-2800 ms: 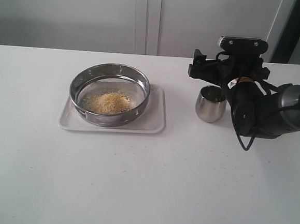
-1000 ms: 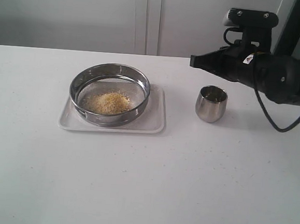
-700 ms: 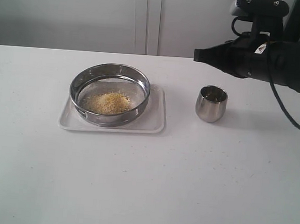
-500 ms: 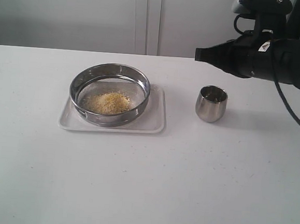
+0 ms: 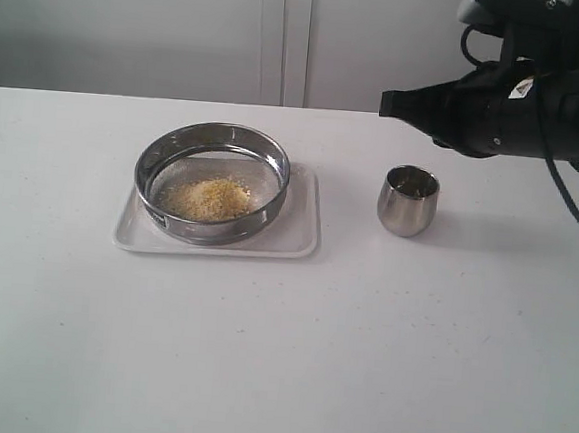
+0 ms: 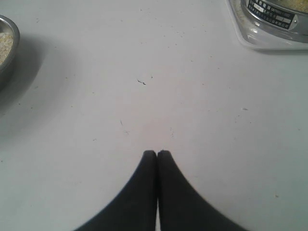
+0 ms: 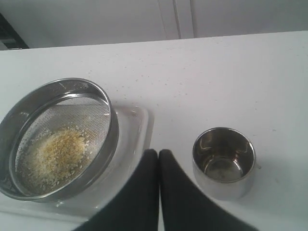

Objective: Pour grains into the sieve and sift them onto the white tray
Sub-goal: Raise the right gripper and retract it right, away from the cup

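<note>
The right arm has lifted away from the cup (image 5: 407,201) over the last few seconds. It was low beside the cup and is now high in the upper right of the exterior view. The cup stands upright on the bench (image 5: 278,366), right of centre and well apart from the tray (image 5: 300,239). In the right wrist view it looks empty. The right jaws are pressed together with nothing between them, pointing toward the gap between tray and cup.

The grains (image 5: 209,198) lie in a yellow heap on the mesh of the sieve (image 5: 212,182), toward its near side. The sieve sits on the tray, left of centre. The tray's bare rim shows no clear scatter of grains.

The pour therefore looks finished and the cup released, so sifting is what remains. For that, an arm would need to take the sieve's rim and shake it over the tray.

The left jaws are also closed tip to tip and empty, hanging over bare bench in the left wrist view. The tray's corner shows at that frame's upper right.
</note>
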Controlling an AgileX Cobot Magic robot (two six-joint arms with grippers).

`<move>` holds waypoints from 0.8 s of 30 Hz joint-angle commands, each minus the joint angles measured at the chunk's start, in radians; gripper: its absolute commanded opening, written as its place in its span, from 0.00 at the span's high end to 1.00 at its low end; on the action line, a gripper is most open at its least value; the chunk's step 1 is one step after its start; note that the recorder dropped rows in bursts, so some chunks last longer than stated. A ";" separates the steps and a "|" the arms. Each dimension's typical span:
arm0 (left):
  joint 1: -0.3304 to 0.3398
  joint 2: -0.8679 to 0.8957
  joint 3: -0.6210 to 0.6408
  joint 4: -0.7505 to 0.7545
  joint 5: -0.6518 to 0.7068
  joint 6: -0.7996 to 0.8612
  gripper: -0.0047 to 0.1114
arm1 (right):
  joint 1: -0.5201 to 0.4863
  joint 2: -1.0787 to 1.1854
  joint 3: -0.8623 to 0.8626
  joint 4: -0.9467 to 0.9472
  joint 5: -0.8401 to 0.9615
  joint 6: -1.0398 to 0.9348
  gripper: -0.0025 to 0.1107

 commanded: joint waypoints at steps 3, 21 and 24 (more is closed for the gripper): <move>0.001 -0.004 0.010 -0.006 0.002 -0.008 0.96 | -0.004 -0.048 -0.001 -0.002 0.079 0.011 0.98; 0.001 -0.004 0.010 -0.006 0.002 -0.008 0.96 | -0.064 -0.190 -0.001 -0.125 0.315 0.195 0.98; 0.001 -0.004 0.010 -0.006 0.002 -0.008 0.96 | -0.064 -0.204 -0.001 -0.242 0.324 0.329 0.98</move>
